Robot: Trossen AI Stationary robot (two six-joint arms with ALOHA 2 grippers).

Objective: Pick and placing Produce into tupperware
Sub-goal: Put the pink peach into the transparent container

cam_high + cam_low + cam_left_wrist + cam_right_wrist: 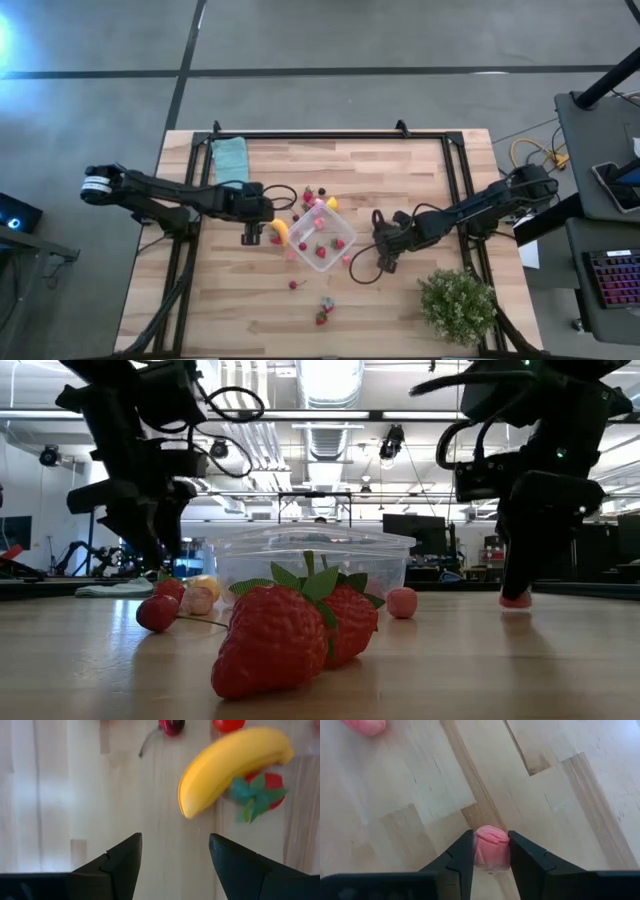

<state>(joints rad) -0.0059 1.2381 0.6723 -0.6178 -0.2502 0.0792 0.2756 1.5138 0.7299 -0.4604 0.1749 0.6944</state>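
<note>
While its fingers clamp a pink piece (491,848) on the bench (400,300) just right of the tub (322,240), the right end effector (490,851) readies a lift; the left end effector (175,852) hangs spread beside the banana (231,769), left of the tub.

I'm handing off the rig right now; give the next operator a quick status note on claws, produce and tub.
Right claw: shut on a small pink piece, low at the table, right of the tupperware.
Left claw: open, empty, over bare wood beside the banana and a strawberry, left of the tub.
Done: a few pieces already lie in the tub.
Left: lift the pink piece into the tub, then the banana, the two strawberries near the front edge and the other loose bits.
</note>
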